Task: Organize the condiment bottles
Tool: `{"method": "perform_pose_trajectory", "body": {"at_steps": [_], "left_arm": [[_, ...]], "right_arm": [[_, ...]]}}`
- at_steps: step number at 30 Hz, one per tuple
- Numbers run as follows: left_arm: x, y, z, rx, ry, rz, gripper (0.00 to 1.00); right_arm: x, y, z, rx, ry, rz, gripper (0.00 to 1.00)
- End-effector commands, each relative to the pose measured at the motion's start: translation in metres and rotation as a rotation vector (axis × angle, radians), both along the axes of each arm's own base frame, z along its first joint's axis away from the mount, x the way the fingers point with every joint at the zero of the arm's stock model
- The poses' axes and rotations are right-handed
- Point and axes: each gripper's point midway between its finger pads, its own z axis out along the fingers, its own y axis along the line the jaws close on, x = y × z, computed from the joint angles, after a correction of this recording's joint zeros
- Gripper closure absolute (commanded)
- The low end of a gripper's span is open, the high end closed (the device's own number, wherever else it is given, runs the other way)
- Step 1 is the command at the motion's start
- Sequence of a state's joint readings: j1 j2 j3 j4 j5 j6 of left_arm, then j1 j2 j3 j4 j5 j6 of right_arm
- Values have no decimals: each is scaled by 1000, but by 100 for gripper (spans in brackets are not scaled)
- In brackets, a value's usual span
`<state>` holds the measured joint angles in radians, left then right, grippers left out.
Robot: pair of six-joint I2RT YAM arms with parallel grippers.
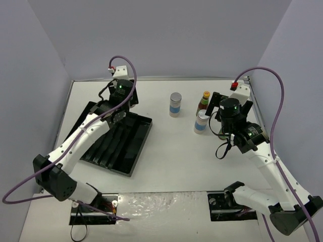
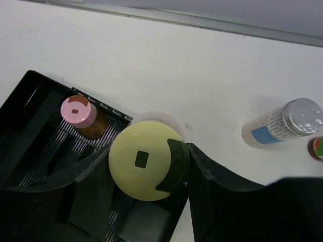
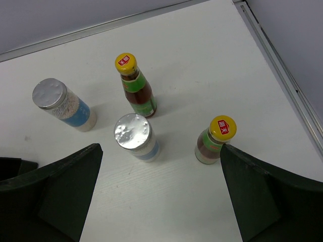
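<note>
Two silver-lidded bottles (image 3: 49, 94) (image 3: 132, 132), two dark bottles (image 3: 137, 91) (image 3: 214, 141), one pink-capped (image 2: 78, 111), one pale-yellow-capped (image 2: 128, 171)

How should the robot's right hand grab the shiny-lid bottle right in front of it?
Grip the near silver-lidded bottle around its round body just under the lid, coming down from above. It stands upright, and the open right gripper has a finger toward each side. The tall dark bottle stands close behind, so squeezing left-to-right probably avoids bumping it.

A pink-capped bottle (image 2: 78, 112) stands in the tray (image 2: 30, 98), a pale-yellow-capped bottle (image 2: 144, 160) is in the left gripper above the tray's edge. Two silver-lidded bottles (image 3: 50, 95) (image 3: 132, 132) and two dark bottles (image 3: 137, 91) (image 3: 222, 127) stand outside the tray.
</note>
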<state>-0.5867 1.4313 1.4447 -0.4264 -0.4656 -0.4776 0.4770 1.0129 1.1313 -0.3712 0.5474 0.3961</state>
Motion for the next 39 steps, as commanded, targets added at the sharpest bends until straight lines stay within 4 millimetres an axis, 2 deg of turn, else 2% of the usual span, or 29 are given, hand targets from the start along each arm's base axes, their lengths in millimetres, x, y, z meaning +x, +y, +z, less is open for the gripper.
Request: {"method": "perform_pose_trajectory", "body": {"at_steps": [1, 6, 10, 22, 28, 39], "left_arm": [[24, 24, 14, -56, -59, 52, 100], [46, 48, -2, -39, -27, 124, 100], [59, 55, -29, -33, 30, 140, 100], [63, 52, -96, -22, 139, 132, 100], [68, 42, -116, -26, 147, 77, 100], [68, 40, -141, -13, 174, 65, 100]], "right_arm": [[8, 3, 14, 36, -48, -9, 0], [7, 3, 11, 35, -43, -4, 0], [5, 1, 11, 30, -44, -8, 0], [6, 1, 5, 25, -33, -12, 0], [5, 1, 3, 23, -28, -10, 0], [5, -2, 2, 10, -26, -16, 0]]}}
